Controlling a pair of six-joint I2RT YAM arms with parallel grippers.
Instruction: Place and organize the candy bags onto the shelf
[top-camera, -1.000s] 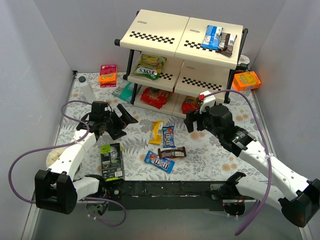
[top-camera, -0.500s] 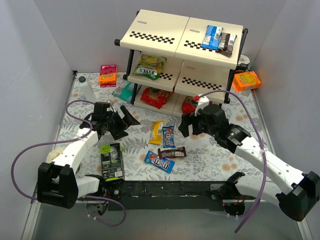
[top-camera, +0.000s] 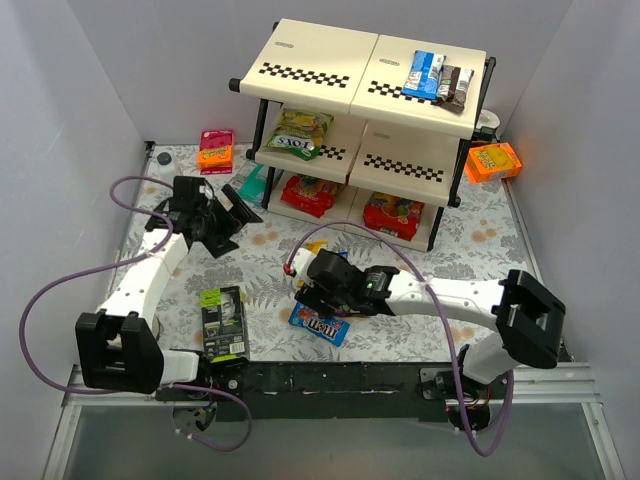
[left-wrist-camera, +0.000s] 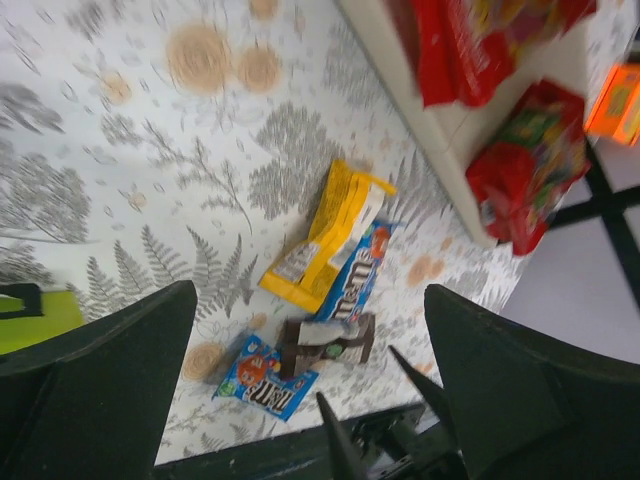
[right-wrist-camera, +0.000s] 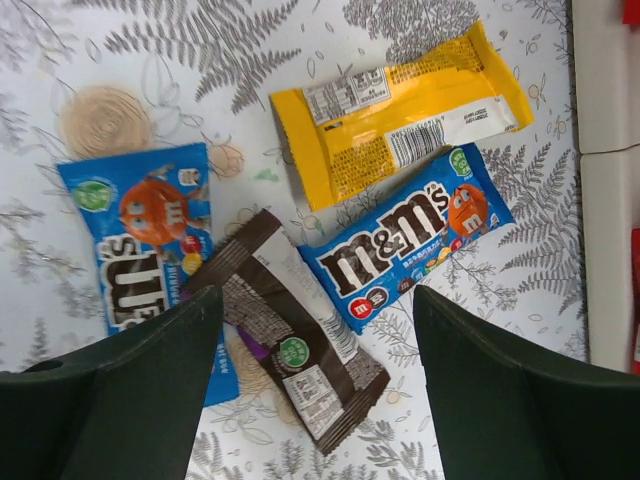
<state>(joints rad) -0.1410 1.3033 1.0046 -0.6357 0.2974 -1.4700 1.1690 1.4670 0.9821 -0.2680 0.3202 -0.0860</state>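
On the floral desk (top-camera: 470, 250), a black-and-green carton (top-camera: 223, 320) lies near the front edge, one orange box (top-camera: 215, 150) far left, a second orange box (top-camera: 493, 161) far right.

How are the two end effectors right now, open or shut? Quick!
Left end effector: open, holding nothing.
Right end effector: open, holding nothing, above the dark brown bar.

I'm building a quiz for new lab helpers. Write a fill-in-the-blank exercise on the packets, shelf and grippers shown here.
1. Under the right gripper the table holds two blue packets, one brown packet and one ____ packet.
2. The red bags lie on the shelf's ____ tier.
3. The green-yellow bag lies on the ____ tier.
4. The left gripper, like the right one, stands ____.
Missing words: yellow; bottom; middle; open.
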